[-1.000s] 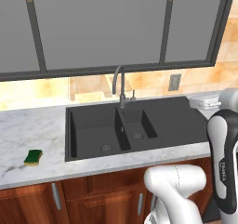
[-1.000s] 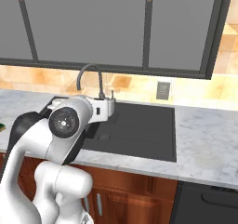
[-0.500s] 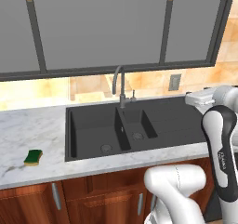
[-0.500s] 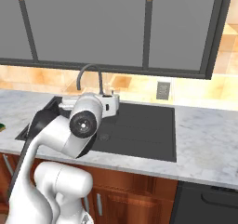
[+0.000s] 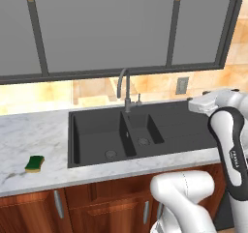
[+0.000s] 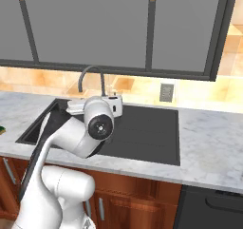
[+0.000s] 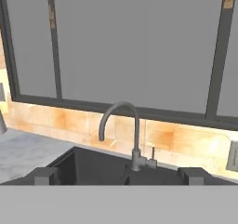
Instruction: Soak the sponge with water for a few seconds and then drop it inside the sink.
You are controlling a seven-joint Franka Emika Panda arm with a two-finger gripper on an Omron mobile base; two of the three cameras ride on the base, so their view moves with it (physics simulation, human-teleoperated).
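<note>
The hand [image 7: 119,176] is being held wide open with nothing in it; its two dark fingertips [image 7: 45,175] are showing far apart at the bottom of the hand view. It is being pointed level toward the faucet [image 7: 132,139] and the window behind it, with the back edge of the sink [image 7: 88,165] lying just beyond the tips. In the left base view the hand [image 5: 206,104] is being carried above the right end of the sink [image 5: 97,130], clear of the basins. No water is being seen at the spout. The sponge [image 5: 34,163] is lying green side up on the marble counter [image 5: 29,135], well to the left of the sink and near the front edge, well apart from the hand.
</note>
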